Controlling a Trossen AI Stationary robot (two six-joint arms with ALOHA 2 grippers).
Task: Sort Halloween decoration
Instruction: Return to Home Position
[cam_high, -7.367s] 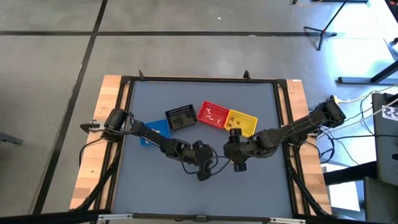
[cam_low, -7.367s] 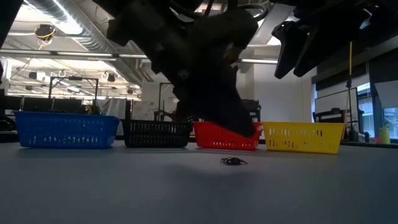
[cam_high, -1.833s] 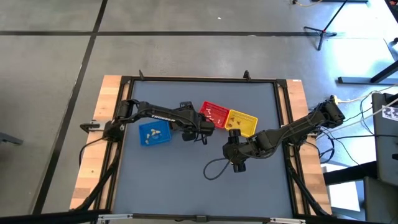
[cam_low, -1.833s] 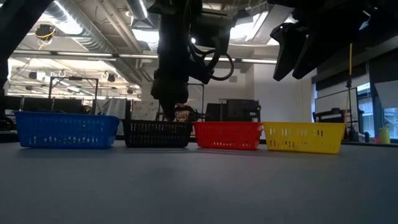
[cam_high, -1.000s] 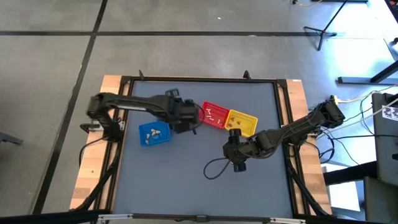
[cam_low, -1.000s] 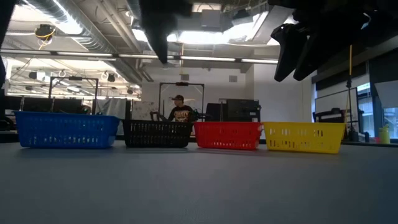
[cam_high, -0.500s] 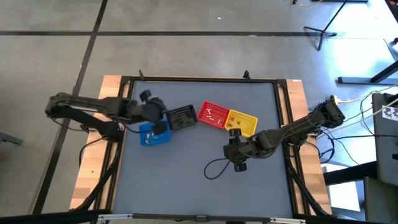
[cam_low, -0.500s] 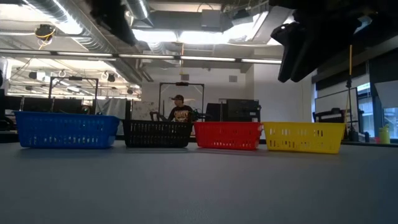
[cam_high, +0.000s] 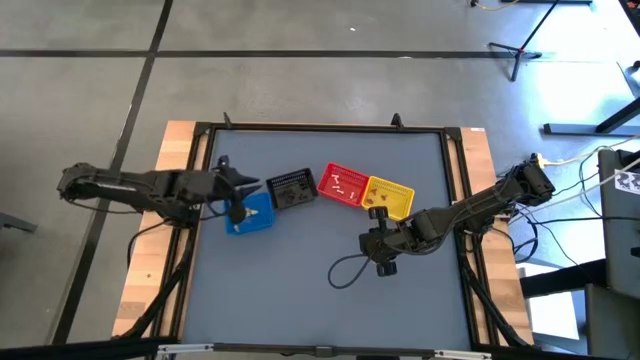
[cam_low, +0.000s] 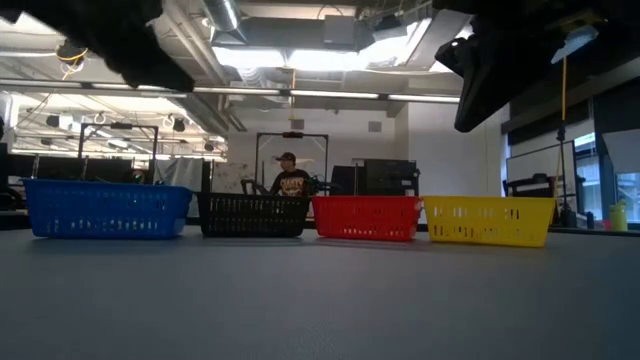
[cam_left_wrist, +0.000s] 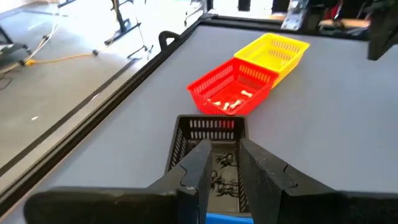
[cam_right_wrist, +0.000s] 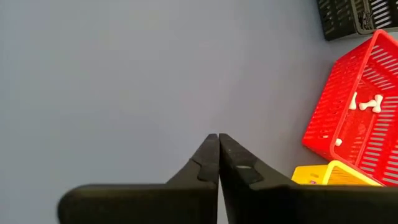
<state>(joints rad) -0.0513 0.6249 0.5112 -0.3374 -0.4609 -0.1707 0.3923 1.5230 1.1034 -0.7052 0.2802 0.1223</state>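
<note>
The left arm is pulling back from the row of 4 baskets toward the tabletop's (cam_high: 300, 300) left edge, and its end effector (cam_high: 238, 200) is now hanging over the near side of the blue basket (cam_high: 256, 216), fingers (cam_left_wrist: 198, 169) parted and carrying nothing. Seconds ago it was reaching over the black basket (cam_high: 292, 187); looking past its fingers, black spider trinkets (cam_left_wrist: 225, 174) are lying inside that basket. White bone pieces (cam_left_wrist: 231, 102) are sitting in the red basket (cam_high: 342, 183), with the yellow basket (cam_high: 392, 198) just beside it. A spider that was lying loose on the grey surface earlier is no longer showing there, so the sorting is probably finishing and the arm is likely heading to rest. The right end effector (cam_high: 383, 262) is hovering mid-tabletop, near the yellow basket, clenched on nothing, beside a loop of black cable (cam_high: 345, 272). The tabletop is a flat blue-grey mat in a black frame with wooden side rails. Beyond it, a workshop is showing: ceiling lights, ducts, and a person (cam_low: 290, 180) standing far behind the baskets.
</note>
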